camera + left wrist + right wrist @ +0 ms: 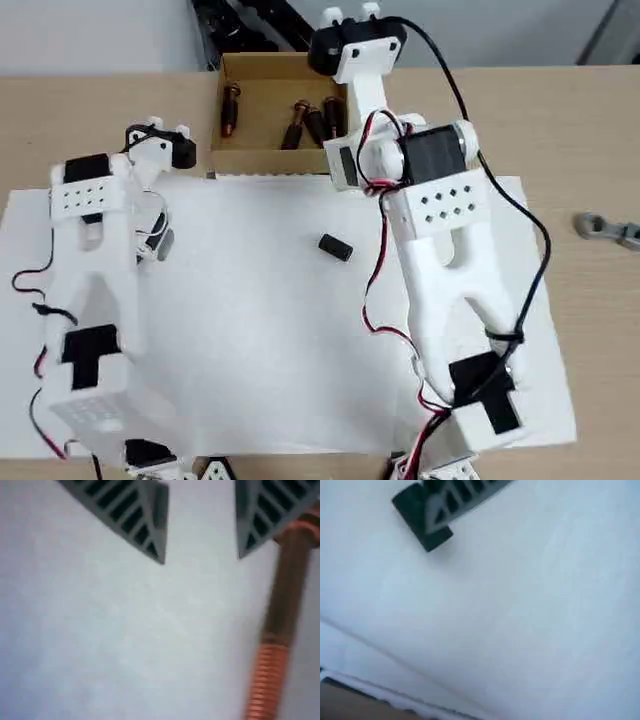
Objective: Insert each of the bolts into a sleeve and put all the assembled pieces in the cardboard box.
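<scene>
1. Bolt [282,625]: copper-coloured, lying flat on the white sheet [250,330] under the left arm. I judge it rigid and dense for its size. The smooth shank is likely to roll or slip, but it isn't fragile.
2. Best hold, by my estimate, is across the plain shank close to the head, which leaves the threaded end free to enter a sleeve.
3. Axis: the head sits just beside the outer face of one finger [260,515], and the threaded end points away past that fingertip. The long axis runs roughly along the fingers, not across the gap.
4. Left gripper [200,557]: fingers apart with nothing between them — the bolt lies outside the gap.
5. Sleeve [335,247]: black, short, on its side mid-sheet. The right gripper [465,495] is not directly over it; I cannot tell whether it is parted or closed.
6. Cardboard box [265,160] — at the sheet's far edge, already holding several assembled pieces [300,125].
</scene>
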Action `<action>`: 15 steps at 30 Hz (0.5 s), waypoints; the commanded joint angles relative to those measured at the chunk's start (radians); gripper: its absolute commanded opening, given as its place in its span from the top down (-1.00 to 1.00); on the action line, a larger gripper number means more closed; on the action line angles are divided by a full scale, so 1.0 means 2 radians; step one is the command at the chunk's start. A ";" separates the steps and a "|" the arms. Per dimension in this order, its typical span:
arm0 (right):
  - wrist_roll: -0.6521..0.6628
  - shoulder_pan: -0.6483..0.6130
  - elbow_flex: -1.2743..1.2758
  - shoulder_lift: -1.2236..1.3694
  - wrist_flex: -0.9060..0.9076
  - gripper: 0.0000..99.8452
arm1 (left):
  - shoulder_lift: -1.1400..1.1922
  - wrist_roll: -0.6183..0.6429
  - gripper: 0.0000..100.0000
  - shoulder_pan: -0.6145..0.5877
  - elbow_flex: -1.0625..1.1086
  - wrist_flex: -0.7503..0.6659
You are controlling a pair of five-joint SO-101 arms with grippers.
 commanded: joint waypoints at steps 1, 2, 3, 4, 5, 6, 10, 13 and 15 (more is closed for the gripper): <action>-0.006 0.003 -0.022 -0.028 0.013 0.56 | 0.009 -0.031 0.83 -0.018 -0.050 0.007; -0.006 0.003 -0.022 -0.028 0.016 0.56 | 0.015 -0.043 0.83 -0.023 -0.058 0.008; -0.006 0.003 -0.022 -0.028 0.018 0.56 | 0.018 -0.056 0.83 -0.028 -0.066 0.011; -0.006 0.003 -0.022 -0.028 0.020 0.56 | 0.024 -0.068 0.83 -0.034 -0.074 0.015; -0.008 0.003 -0.022 -0.028 0.023 0.56 | 0.029 -0.081 0.83 -0.040 -0.082 0.017; -0.015 0.003 -0.022 -0.028 0.023 0.56 | 0.036 -0.094 0.83 -0.045 -0.088 0.018; -0.037 0.003 -0.021 -0.028 0.023 0.56 | 0.066 -0.129 0.83 -0.054 -0.104 0.017; -0.037 0.003 -0.021 -0.027 0.023 0.56 | 0.088 -0.140 0.83 -0.050 -0.106 0.016; -0.037 0.003 -0.021 -0.027 0.023 0.56 | 0.103 -0.140 0.83 -0.047 -0.108 0.012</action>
